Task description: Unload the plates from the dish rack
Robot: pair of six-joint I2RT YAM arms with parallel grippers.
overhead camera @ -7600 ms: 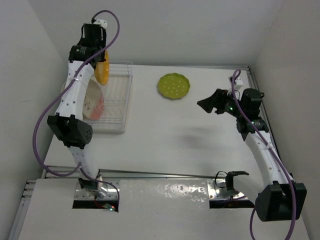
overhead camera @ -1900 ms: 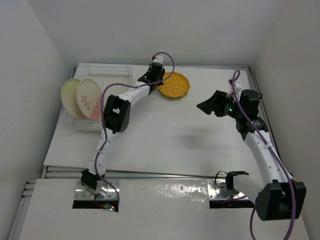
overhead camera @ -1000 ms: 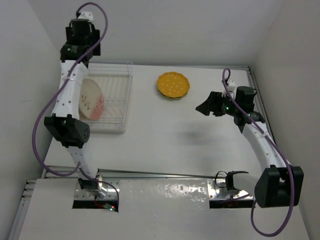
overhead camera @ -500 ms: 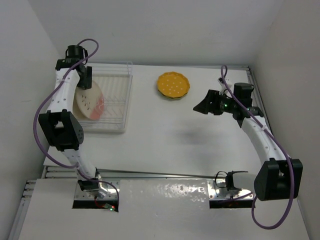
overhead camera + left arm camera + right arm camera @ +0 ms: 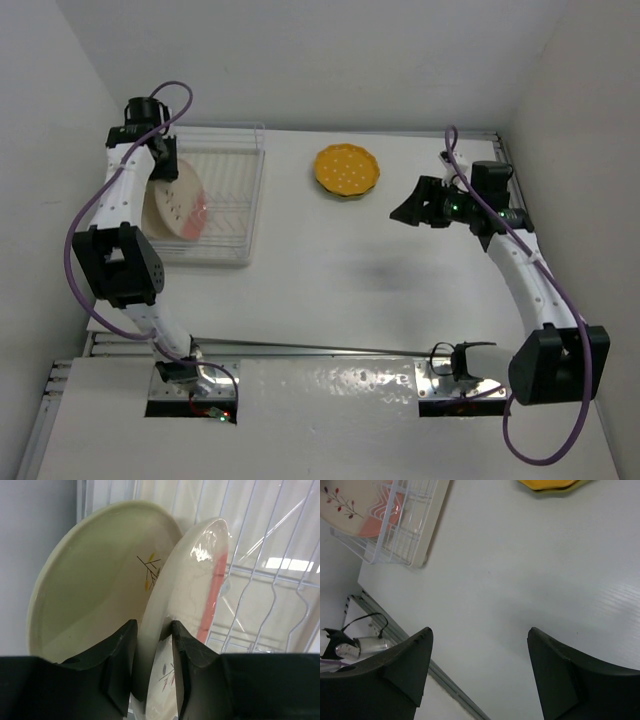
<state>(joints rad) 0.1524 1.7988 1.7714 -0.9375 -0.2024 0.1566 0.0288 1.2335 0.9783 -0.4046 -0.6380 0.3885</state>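
Bright, even light; soft shadows

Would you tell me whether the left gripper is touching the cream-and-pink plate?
Touching: in the left wrist view the left gripper has both fingers pressed against the cream-and-pink plate rim.

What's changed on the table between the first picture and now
The left end effector carried the orange plate out of the dish rack onto the lime green one, let go, went back and closed on the cream-and-pink plate's rim. The right end effector only drifted slightly and stays open; the pale green-cream plate stays racked.
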